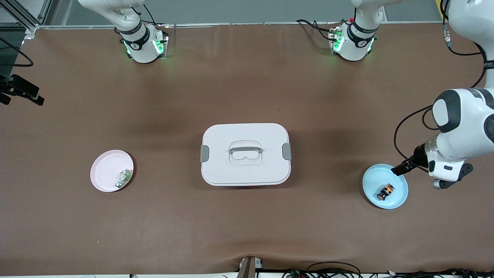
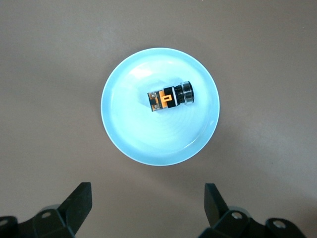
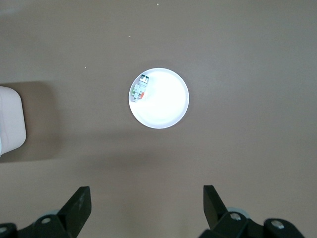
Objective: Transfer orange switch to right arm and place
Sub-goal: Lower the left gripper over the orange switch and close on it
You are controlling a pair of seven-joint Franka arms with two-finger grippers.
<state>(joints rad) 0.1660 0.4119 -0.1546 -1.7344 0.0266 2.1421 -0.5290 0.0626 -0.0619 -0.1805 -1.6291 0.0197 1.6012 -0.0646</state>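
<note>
Pickup stage, not yet begun: orange switch [image 2: 170, 97] lying on its side in blue plate [image 2: 130, 138] at the left arm's end of the desk [image 1: 247, 231], left hand [image 2: 147, 206] released above it, right hand [image 3: 146, 207] released over pink plate [image 3: 168, 109], waiting; next move calls for the left hand to descend and clench across the switch.

Front cam sits high, facing my bases, whole table [image 1: 247, 96] in shot. My left wrist cam looks straight down, close on the blue plate [image 2: 129, 139]; right wrist cam hangs higher over the pink plate [image 3: 168, 111]. Front view shares both plates.
</note>
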